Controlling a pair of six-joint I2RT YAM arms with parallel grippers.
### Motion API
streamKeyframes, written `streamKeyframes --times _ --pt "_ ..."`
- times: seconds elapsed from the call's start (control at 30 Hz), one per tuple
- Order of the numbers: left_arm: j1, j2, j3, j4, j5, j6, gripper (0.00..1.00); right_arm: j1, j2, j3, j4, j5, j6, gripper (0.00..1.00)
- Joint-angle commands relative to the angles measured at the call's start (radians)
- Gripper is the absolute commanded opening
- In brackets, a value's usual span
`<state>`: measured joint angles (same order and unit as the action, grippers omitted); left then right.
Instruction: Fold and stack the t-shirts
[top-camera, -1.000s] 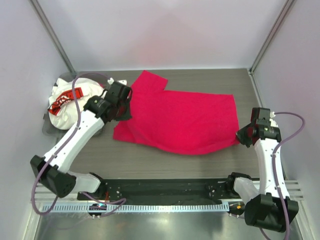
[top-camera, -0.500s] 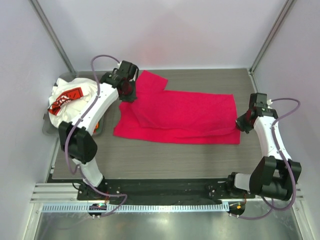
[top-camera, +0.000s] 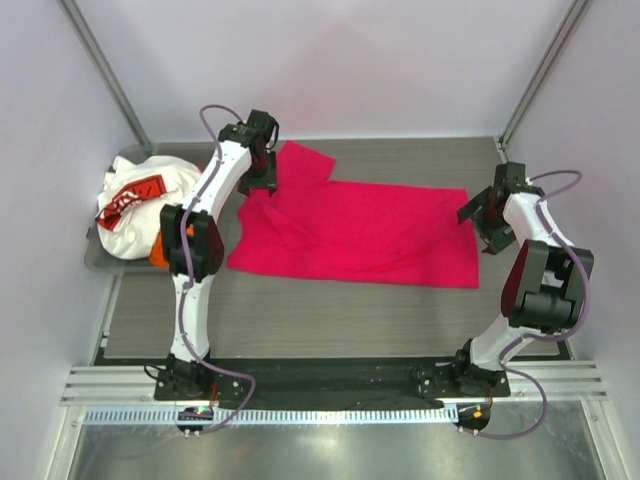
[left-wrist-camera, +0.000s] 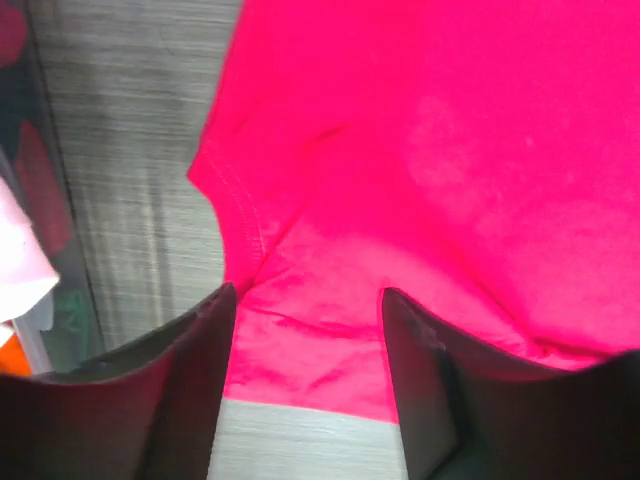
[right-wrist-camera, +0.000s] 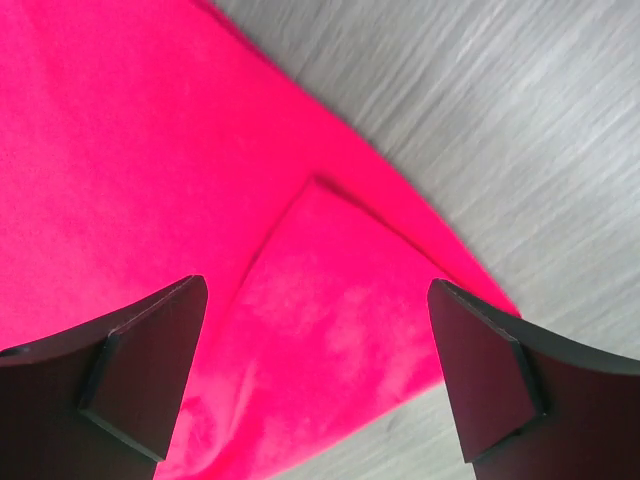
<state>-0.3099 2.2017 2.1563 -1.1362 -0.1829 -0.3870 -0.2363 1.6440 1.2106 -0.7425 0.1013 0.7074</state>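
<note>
Nearest the arm bases, the bare surface (top-camera: 330, 320) runs up to the near hem of the magenta-red t-shirt (top-camera: 370, 235). The shirt lies in the middle, folded into a long band with a nearly straight near edge. That is where trouble seems likely: the layers look loose, so a next fold that catches only one layer could drag the top sheet and leave the band skewed. At the band's right end the right hand (top-camera: 480, 225) hovers with fingers spread wide and nothing between them, above a doubled corner (right-wrist-camera: 330, 200). To the left, the white t-shirt (top-camera: 135, 195) and a sliver of the orange t-shirt (top-camera: 158, 250) sit in the grey bin (top-camera: 95, 262). Farthest, the left hand (top-camera: 262, 175) hangs over the sleeve (top-camera: 305, 160) seam, fingers parted and gripping nothing; whether the tips brush the cloth I cannot tell.
</note>
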Motion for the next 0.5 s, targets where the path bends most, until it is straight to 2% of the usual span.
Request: streamKeyframes --times 0.0,0.03,0.07,0.1,0.13,0.17,0.2,0.23,0.27,0.3,0.33,0.4,0.47 --pt "0.031 0.0 0.117 -0.149 0.023 -0.015 0.64 -0.037 -0.036 0.044 -0.014 0.003 -0.045 1.0" --pt "0.029 -0.047 0.07 -0.134 0.02 -0.019 0.74 -0.038 -0.068 0.026 -0.012 0.008 -0.045 1.0" --pt "0.031 -0.1 0.007 -0.07 0.019 -0.038 0.8 -0.038 -0.102 -0.027 -0.012 0.008 -0.037 1.0" --pt "0.029 -0.156 -0.141 -0.028 0.019 -0.05 0.84 -0.038 -0.177 -0.063 -0.008 0.002 -0.031 1.0" --pt "0.029 -0.287 -0.218 0.011 0.017 -0.068 0.89 -0.038 -0.217 -0.142 -0.005 -0.005 -0.026 1.0" --pt "0.031 -0.345 -0.295 0.082 0.019 -0.085 0.9 -0.038 -0.254 -0.184 0.003 -0.014 -0.019 1.0" --pt "0.031 -0.411 -0.441 0.116 0.017 -0.133 0.91 -0.038 -0.336 -0.228 0.014 -0.031 -0.014 1.0" --pt "0.032 -0.524 -0.519 0.151 0.017 -0.156 0.9 -0.038 -0.369 -0.27 0.02 -0.04 -0.013 1.0" --pt "0.032 -0.59 -0.603 0.236 0.02 -0.177 0.9 -0.038 -0.404 -0.346 0.026 -0.049 -0.013 1.0" --pt "0.035 -0.646 -0.759 0.278 0.026 -0.237 0.9 -0.038 -0.433 -0.38 0.032 -0.057 -0.013 1.0" --pt "0.037 -0.749 -0.832 0.359 0.029 -0.266 0.9 -0.038 -0.476 -0.44 0.044 -0.069 -0.013 1.0" --pt "0.038 -0.822 -1.028 0.436 0.057 -0.326 0.9 -0.038 -0.495 -0.485 0.067 -0.08 -0.02 0.99" --pt "0.041 -0.89 -1.128 0.522 0.066 -0.413 0.88 -0.04 -0.489 -0.522 0.077 -0.087 -0.028 0.97"
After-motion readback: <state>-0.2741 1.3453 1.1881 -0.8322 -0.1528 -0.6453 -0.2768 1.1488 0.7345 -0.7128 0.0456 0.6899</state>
